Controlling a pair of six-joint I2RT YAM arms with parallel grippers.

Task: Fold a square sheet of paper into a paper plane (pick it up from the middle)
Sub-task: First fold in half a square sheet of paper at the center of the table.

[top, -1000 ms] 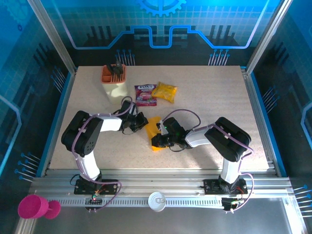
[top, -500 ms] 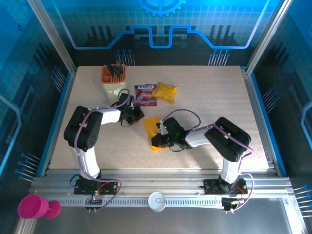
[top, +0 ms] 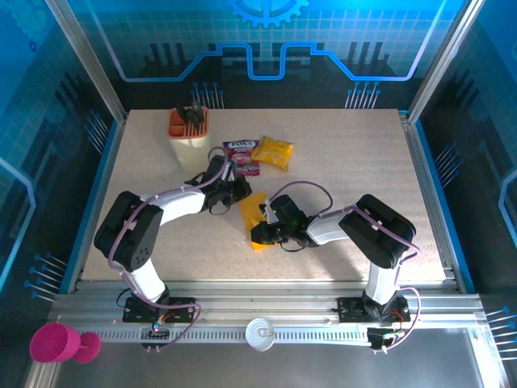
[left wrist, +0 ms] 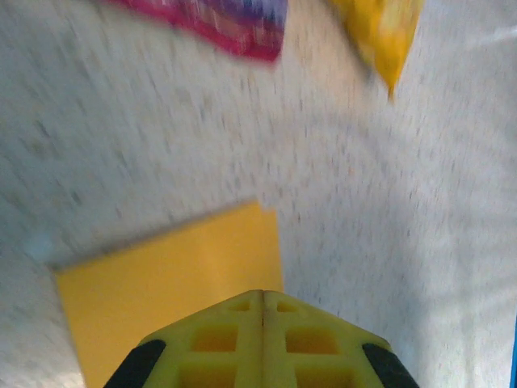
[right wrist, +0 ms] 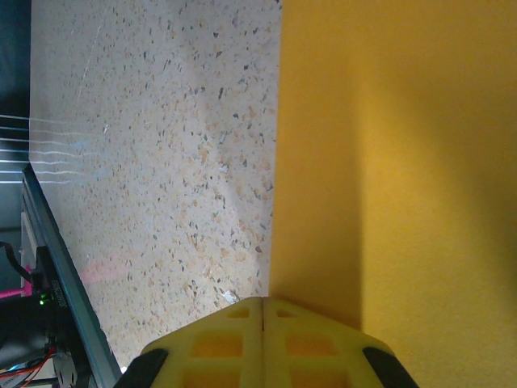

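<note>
Grippers are both seen shut, the yellow fingers of each pressed together along a thin seam with nothing caught between them. The square sheet of paper (top: 252,212) is found on the speckled counter (top: 363,153), well apart from the cream holder (top: 190,136) and down to the right of it, toward the arm bases.

The left gripper (top: 240,192) is placed between the cream holder and the sheet, at the sheet's corner nearest the holder. From the left wrist, this gripper (left wrist: 262,311) is seen low over that corner of the sheet (left wrist: 170,279); the paper is not touched.

The right gripper (top: 260,237) is set at the part of the sheet farthest from the cream holder. From the right wrist, its closed tip (right wrist: 262,311) is seen at the sheet's straight edge, where paper (right wrist: 420,145) meets bare counter (right wrist: 153,145). A darker band is seen running along the paper beside that edge; whether it is a crease or a shadow cannot be told.

A purple-red printed packet (top: 241,158) is seen just right of the cream holder, and a glossy yellow snack bag (top: 273,151) just beyond it, farther from the holder.
</note>
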